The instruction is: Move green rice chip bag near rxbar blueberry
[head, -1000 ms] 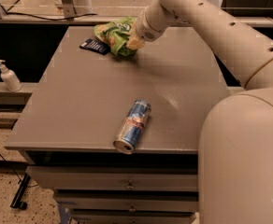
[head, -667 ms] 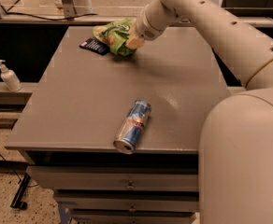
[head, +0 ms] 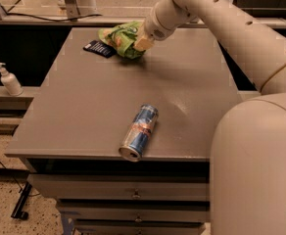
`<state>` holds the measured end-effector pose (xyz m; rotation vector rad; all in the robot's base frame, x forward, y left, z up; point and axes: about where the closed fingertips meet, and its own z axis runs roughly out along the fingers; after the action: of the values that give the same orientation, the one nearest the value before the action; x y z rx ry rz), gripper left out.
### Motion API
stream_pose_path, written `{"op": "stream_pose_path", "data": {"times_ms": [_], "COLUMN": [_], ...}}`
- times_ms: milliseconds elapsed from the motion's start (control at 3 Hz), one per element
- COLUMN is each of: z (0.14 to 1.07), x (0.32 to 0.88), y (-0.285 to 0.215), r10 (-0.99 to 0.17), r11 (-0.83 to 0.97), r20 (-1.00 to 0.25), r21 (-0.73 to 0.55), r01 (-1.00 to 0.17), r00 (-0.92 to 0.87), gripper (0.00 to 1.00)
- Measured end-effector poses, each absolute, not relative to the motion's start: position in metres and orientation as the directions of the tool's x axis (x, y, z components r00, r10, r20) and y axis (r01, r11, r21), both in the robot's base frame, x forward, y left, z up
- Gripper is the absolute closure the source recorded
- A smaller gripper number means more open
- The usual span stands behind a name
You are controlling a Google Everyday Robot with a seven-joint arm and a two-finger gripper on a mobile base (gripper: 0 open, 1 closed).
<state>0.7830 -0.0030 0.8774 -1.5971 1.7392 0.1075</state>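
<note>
The green rice chip bag (head: 120, 38) lies crumpled at the far left-centre of the grey table (head: 84, 111). The rxbar blueberry (head: 100, 48), a small flat navy wrapper, lies just left of the bag and touches or nearly touches it. My gripper (head: 141, 42) sits at the bag's right edge, low over the table, at the end of the cream arm that reaches in from the right. The arm's wrist hides the bag's right side.
A blue-and-silver drink can (head: 139, 131) lies on its side near the table's front edge. A white pump bottle (head: 9, 80) stands on a ledge to the left. My arm's large cream body (head: 255, 165) fills the lower right. Drawers sit under the table.
</note>
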Motion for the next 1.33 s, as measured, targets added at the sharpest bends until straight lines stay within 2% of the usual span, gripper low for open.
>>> {"op": "stream_pose_path", "data": {"times_ms": [333, 667, 1333], "z": [0.876, 0.876, 0.919], "x": [0.785, 0.787, 0.766], "y": [-0.007, -0.010, -0.074], "r10": [-0.820, -0.820, -0.781], "r11": [0.225, 0.233, 0.329], "r20": [-0.569, -0.569, -0.625], "r21": [-0.416, -0.418, -0.430], "r01": [-0.881, -0.878, -0.841], "r00": [0.060, 0.053, 0.013], "gripper": [0.12, 0.00, 0.00]}}
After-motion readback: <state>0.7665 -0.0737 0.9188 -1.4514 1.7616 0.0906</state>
